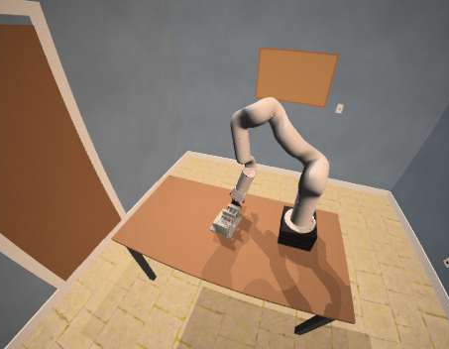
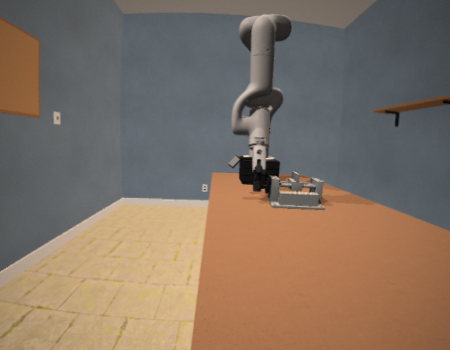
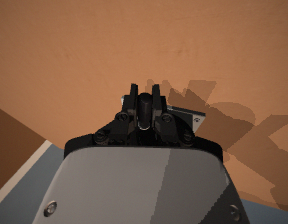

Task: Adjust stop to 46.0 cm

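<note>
The grey stop device [image 1: 221, 227] [image 2: 298, 199] stands on the table, with a base plate, upright end blocks and a crosswise block between rails. A corner of its base plate [image 3: 197, 119] shows in the wrist view. My gripper [image 1: 235, 203] [image 2: 259, 187] [image 3: 144, 93] is at the device's side, pointing down, shut on the handwheel's dark upright grip [image 3: 144, 108]. The grip stands between the two fingers. The rest of the handwheel is mostly hidden behind the fingers and in shadow. The stop's scale and its reading are too small to tell.
The brown table [image 1: 161, 218] [image 2: 290, 278] carries the device and the arm's black base [image 1: 297, 239] [image 2: 245, 174]. The arm arches above the table. A wall shelf [image 2: 419, 103] is at the right in the exterior view.
</note>
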